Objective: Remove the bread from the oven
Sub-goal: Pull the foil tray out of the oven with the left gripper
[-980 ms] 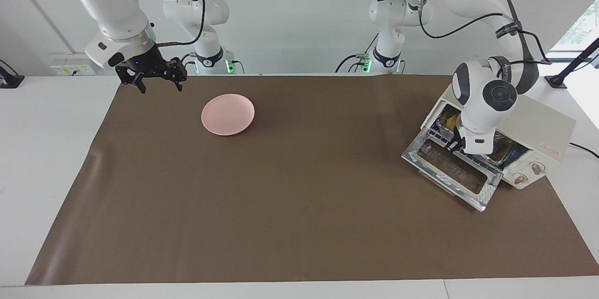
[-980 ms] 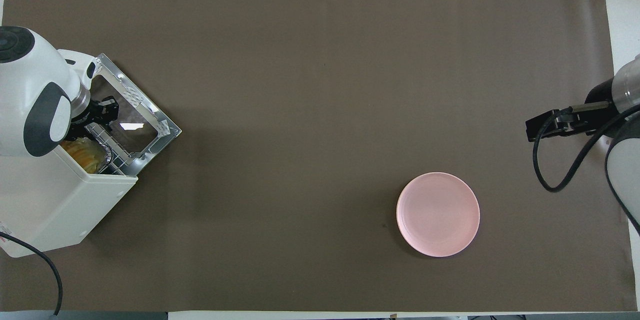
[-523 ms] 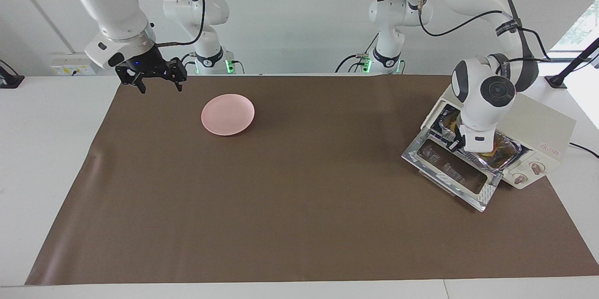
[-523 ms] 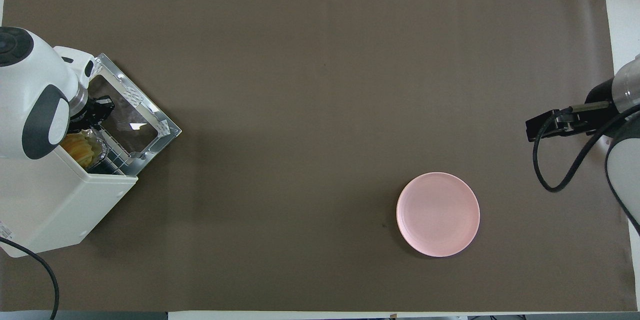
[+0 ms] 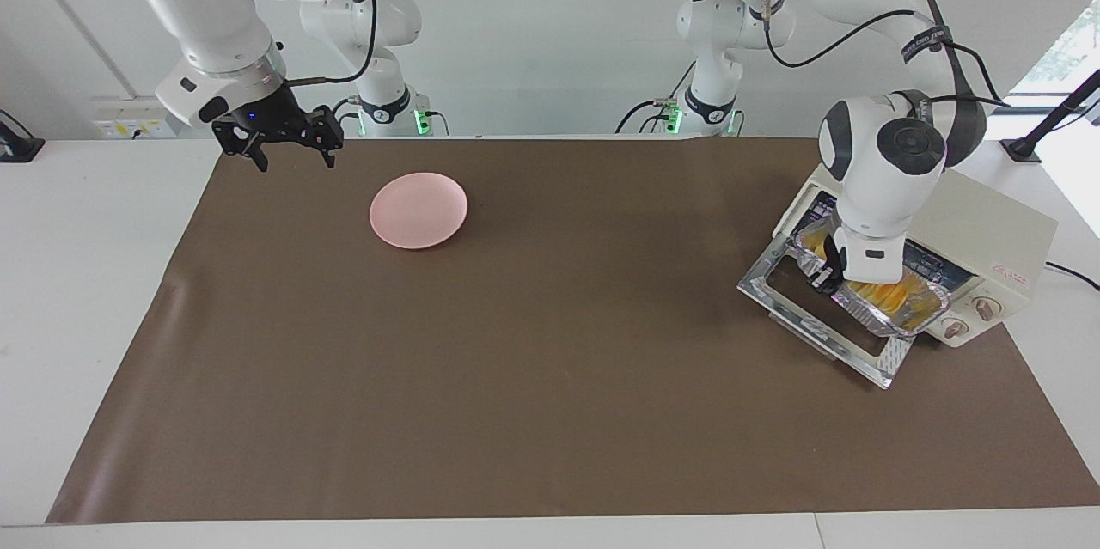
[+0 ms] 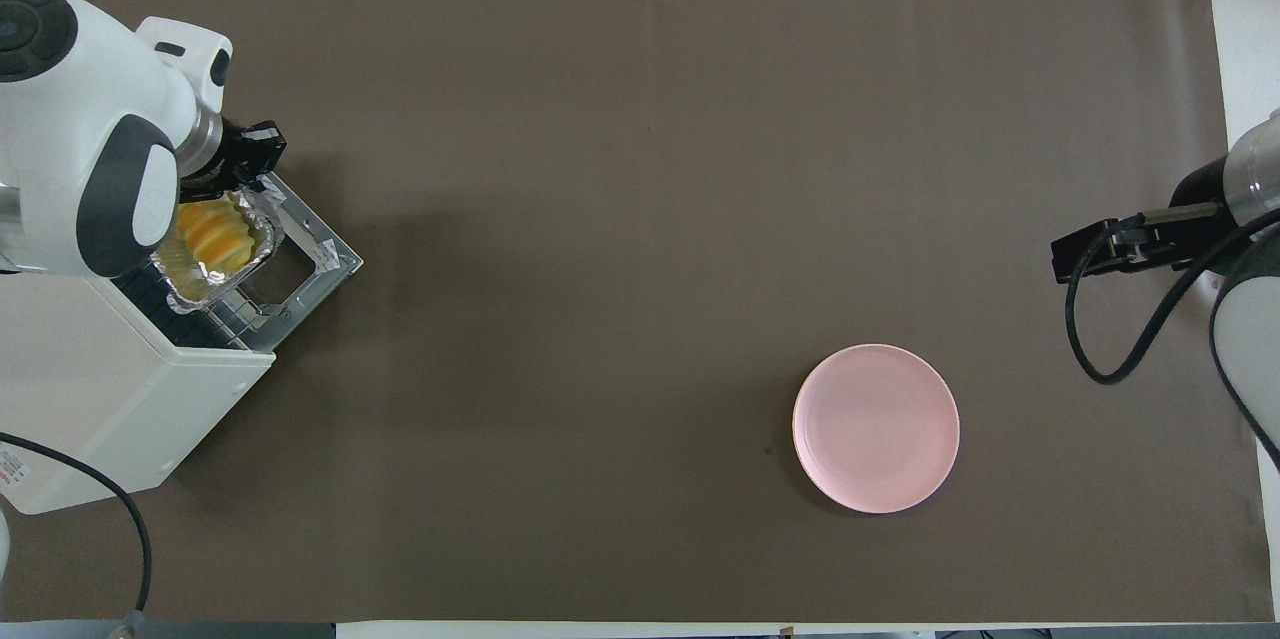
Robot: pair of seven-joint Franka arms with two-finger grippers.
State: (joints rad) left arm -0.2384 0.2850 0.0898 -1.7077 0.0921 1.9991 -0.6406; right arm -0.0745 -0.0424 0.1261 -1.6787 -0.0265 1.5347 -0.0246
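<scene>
Facing view first: the left claw (image 5: 827, 278) is down at the mouth of the oven (image 5: 971, 248), its fingertips pinched together on the rim of the foil tray (image 5: 876, 308). That crinkled tray sits partly out of the opening, over the dropped-down glass door (image 5: 825, 321), and the bread (image 5: 894, 297) lies inside it, golden and ridged. From overhead, the bread (image 6: 212, 232) shows plainly in the tray (image 6: 215, 264), just beside the claw (image 6: 240, 159), with the wire rack (image 6: 235, 319) peeking out underneath. The oven stands at the left arm's end of the counter (image 5: 550, 377), on the brown mat (image 5: 516, 411). Over at the right arm's end, the right claw (image 5: 288, 155) hangs above the mat's edge, fingers spread apart, holding nothing, waiting. 1 pink plate (image 5: 418, 210) rests on the mat near it, well apart from the oven.
</scene>
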